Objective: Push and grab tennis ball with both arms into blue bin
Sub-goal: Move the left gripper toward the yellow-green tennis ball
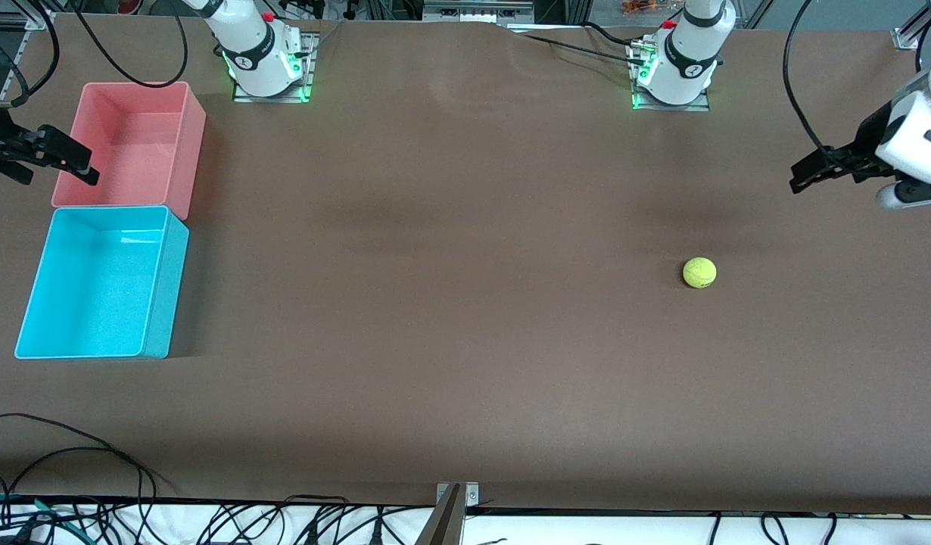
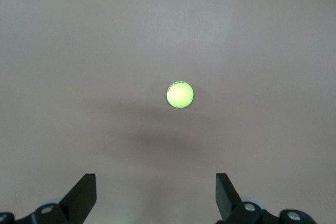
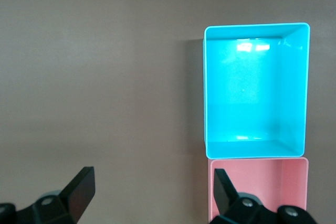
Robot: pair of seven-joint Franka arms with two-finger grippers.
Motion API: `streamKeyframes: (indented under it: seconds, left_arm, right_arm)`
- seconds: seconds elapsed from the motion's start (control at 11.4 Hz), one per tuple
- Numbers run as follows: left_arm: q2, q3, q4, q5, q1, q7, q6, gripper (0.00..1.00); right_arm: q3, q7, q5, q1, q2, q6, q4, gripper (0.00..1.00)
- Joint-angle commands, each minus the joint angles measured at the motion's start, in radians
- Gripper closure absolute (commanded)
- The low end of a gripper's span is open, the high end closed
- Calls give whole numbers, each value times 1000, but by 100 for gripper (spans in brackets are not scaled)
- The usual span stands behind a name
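Yellow-green and fuzzy, the tennis ball (image 1: 699, 272) sits alone on the brown table (image 1: 450, 318), toward the left arm's end. Nothing touches it. The blue bin (image 1: 159, 303) is well apart from it, at the right arm's end of the table, and it looks empty. A pink bin (image 1: 189, 136) stands touching the blue one, farther from the front camera.

The left gripper (image 1: 802, 175) hangs in the air near its end of the table, not yet over the ball. Its fingers (image 2: 81, 198) are spread wide and hold nothing. In the left wrist view the ball (image 2: 180, 94) shows ahead of them, lined up with the gap.

The right gripper (image 1: 83, 168) hangs high above the table, near the bins. Its fingers (image 3: 79, 192) are spread wide too, with nothing in them. Its wrist view looks down on the blue bin (image 3: 294, 129) and the pink bin (image 3: 299, 167).

I think the job is only starting. The first step looks like the push. Next, the left arm should come down low at the ball's outer side and nudge it gently toward the right arm's end. A hard push may send the round ball rolling away.
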Motion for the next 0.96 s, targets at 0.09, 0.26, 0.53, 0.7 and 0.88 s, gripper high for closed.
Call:
streamKeyframes:
  seconds: [0.09,0.26,0.53,0.7,0.88]
  left_arm:
    - [-24,-5,-67,8,37,6,48,0]
    - [-22,-5,-82,8,48,6,46,0]
    - [-9,-3,-111,8,50,6,87,0]
    - [-4,-2,-161,8,51,6,168,0]
    - [1,-2,-242,8,57,6,291,0]
  right_arm:
    - [-1,4,6,1,10,-17,22,0]
    - [-1,4,6,1,8,-17,22,0]
    - [0,4,6,1,8,-17,22,0]
    - [0,4,6,2,10,-17,22,0]
    - [3,4,6,2,10,-18,21,0]
